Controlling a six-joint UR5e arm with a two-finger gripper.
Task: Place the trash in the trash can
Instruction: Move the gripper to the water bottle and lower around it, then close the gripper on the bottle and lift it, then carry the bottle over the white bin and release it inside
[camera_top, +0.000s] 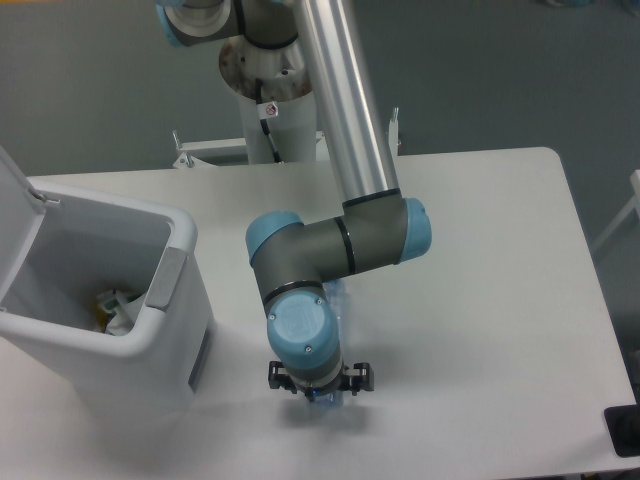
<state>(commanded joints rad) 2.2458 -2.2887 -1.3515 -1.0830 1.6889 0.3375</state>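
The clear plastic bottle (339, 297) lies on the table under my arm. Only a strip of it shows beside the wrist, and a bluish end shows below the gripper. My gripper (320, 393) points straight down over the bottle's near end, and its fingers are spread open, not yet shut on the bottle. The white trash can (170, 300) stands at the left with its lid (15, 230) swung open. A crumpled white wrapper with yellowish marks (115, 306) lies inside it.
The arm's base column (280, 120) stands behind the table's far edge. The white tabletop runs on below the gripper. A dark object (625, 430) sits at the right front corner.
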